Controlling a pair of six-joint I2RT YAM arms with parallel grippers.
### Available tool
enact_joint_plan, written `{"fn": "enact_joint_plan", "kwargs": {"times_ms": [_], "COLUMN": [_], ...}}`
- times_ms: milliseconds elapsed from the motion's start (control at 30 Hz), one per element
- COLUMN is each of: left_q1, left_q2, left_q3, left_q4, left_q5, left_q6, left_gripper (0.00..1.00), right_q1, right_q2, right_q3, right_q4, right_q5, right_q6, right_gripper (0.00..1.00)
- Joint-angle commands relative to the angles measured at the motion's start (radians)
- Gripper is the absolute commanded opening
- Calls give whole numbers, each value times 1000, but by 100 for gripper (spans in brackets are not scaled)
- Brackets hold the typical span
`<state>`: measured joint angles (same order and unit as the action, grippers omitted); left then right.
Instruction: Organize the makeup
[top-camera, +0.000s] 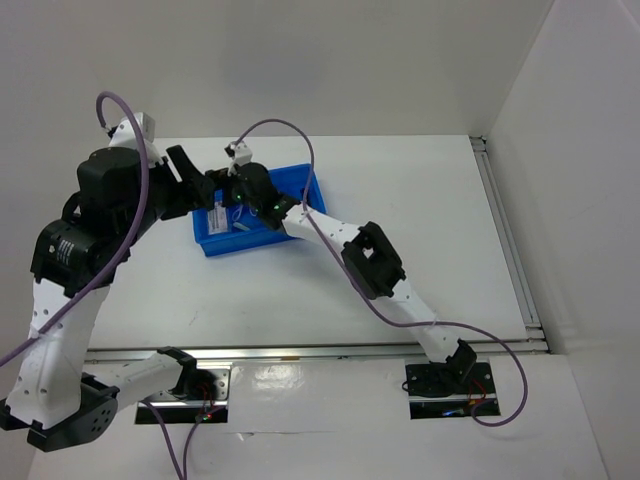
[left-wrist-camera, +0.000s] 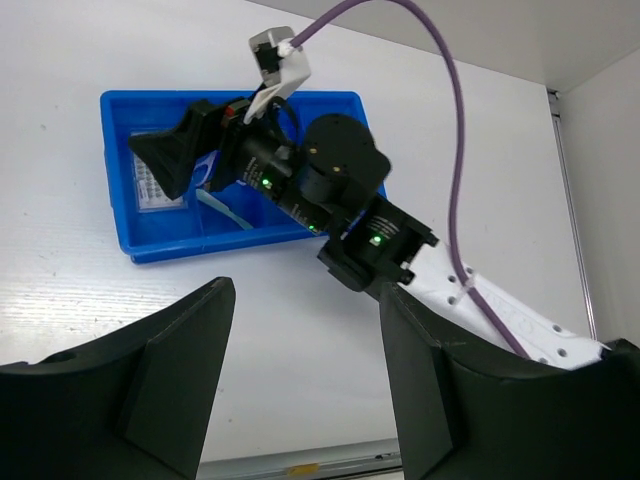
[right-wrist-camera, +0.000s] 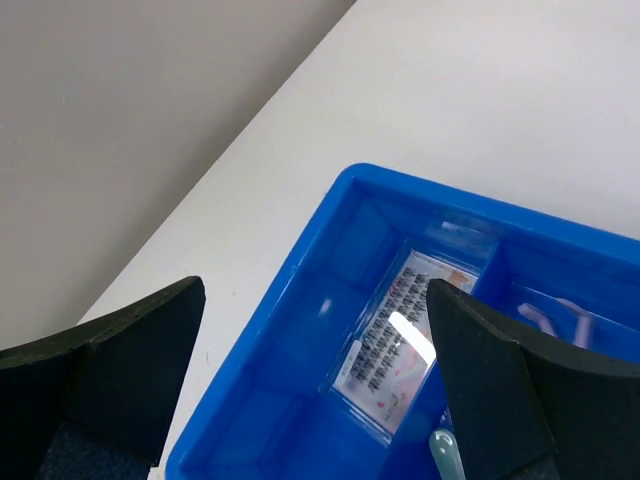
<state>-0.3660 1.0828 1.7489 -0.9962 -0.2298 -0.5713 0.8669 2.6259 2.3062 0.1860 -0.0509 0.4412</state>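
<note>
White surface (top-camera: 420, 200), blue tray (top-camera: 305, 190) toward 11 o'clock. Left fingers (left-wrist-camera: 180, 370) parted, empty. White sachet (right-wrist-camera: 395, 340) lies flat in the tray's 9 o'clock compartment, glossy, with rows of dark print. Right fingers (right-wrist-camera: 120, 350) spread wide above it, empty.

The top external camera looks down from high behind the arm bases at 6 o'clock, far enough back to take in the whole worktop (top-camera: 430, 200), with the blue tray (top-camera: 230, 246) toward 10 o'clock. The left wrist camera looks past the left gripper (left-wrist-camera: 305, 290) at 6 o'clock, from mid-distance, onto the same tray at 10 o'clock and the right arm (left-wrist-camera: 340, 190) over it. The right wrist camera hangs close above that tray, the right gripper (right-wrist-camera: 312, 300) framing one corner of it.
</note>
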Motion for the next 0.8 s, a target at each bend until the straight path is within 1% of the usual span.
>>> {"fn": "enact_joint_plan", "kwargs": {"times_ms": [0,33,67,133,167,200,267,300,333,367,400,433,467,500,533,567,600,633,667,700,733,767], "left_q1": [4,4,4,4,4,4,4,4,4,4,4,4,4,4,4,4,4,4,4,4,4,4], "left_q2": [-27,-27,-27,-27,-27,-27,-27,-27,-27,-27,-27,-18,-18,-9,-9,6,23,23,37,37,46,46], "left_q3": [26,38,38,52,52,52,12,-5,-24,-43,-78,-91,-116,-126,-126,-141,-153,-154,-170,-181,-210,-224], "left_q4": [11,11,11,11,11,11,34,44,68,80,91,100,109,122,122,122,122,122,122,132,142,165], "left_q5": [-36,-60,-60,-71,-71,-71,-42,-33,-22,-13,-13,-13,-13,-23,-23,-23,-23,-13,-3,26,47,66], "left_q6": [-9,1,1,1,1,1,10,10,10,10,20,21,33,43,44,44,44,44,44,33,33,33], "left_gripper": [73,73,73,73,73,73,73,73,73,73,73,73,73,73,73,73,73,73,73,73,73,73], "right_q1": [14,14,14,14,3,-11,-52,-65,-75,-101,-117,-137,-179,-202,-225,-247,-291,-313,-340,-392,-420,-445], "right_q2": [-211,-240,-271,-361,-410,-431,-467,-503,-524,-547,-576,-640,-682,-731,-842,-906,-969,-1036,-1164,-1226,-1285,-1391], "right_q3": [-79,-112,-182,-247,-266,-266,-225,-202,-202,-217,-270,-309,-359,-498,-578,-658,-738,-892,-963,-1026,-1124,-1160], "right_q4": [69,69,55,14,-97,-181,-365,-543,-627,-702,-849,-925,-982,-1049,-1065,-1074,-1074,-1057,-1041,-1030,-1010,-1010], "right_q5": [59,59,98,140,205,224,300,422,480,534,628,650,651,651,620,600,579,521,488,459,435,393], "right_q6": [-96,-123,-137,-165,-145,-131,-119,-119,-119,-128,-107,-75,-14,16,42,66,108,120,120,138,139,139], "right_gripper": [99,99,99,99,99,99,99,99,99,99,99,99,99,99,99,99,99,99,99,99,99,99]}}
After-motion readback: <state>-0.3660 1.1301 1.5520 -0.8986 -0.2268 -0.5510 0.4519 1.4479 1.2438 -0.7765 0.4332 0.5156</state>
